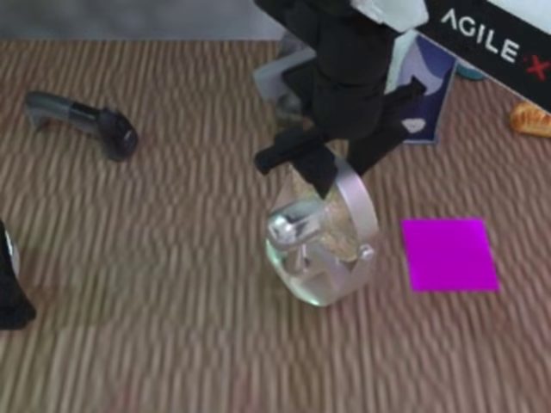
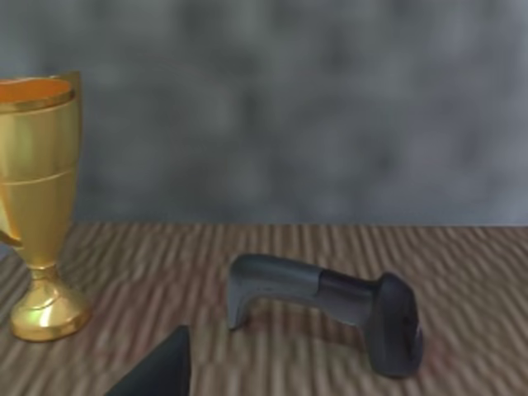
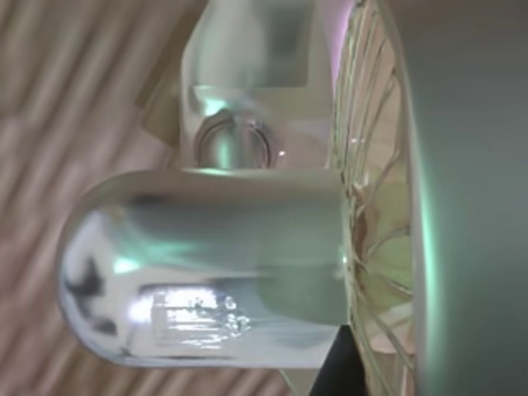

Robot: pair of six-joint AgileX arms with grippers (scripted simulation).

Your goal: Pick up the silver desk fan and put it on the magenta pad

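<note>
The silver desk fan [image 1: 323,241] stands near the table's middle, its ring frame, tan disc and chrome hub [image 3: 206,264] showing. My right gripper [image 1: 347,168] comes down from the back and straddles the top of the ring, shut on it; one dark finger [image 3: 338,371] lies against the grille. Whether the fan rests on the table or hangs just above it I cannot tell. The magenta pad [image 1: 449,254] lies flat a short way to the fan's right, bare. My left gripper [image 1: 10,297] is parked at the left edge, open, with one fingertip [image 2: 161,371] showing.
A dark grey scanner [image 1: 86,120] [image 2: 330,305] lies at the back left. A gold cup [image 2: 37,206] stands near it in the left wrist view. At the back right are a blue and white box [image 1: 426,95] and an orange object [image 1: 529,119].
</note>
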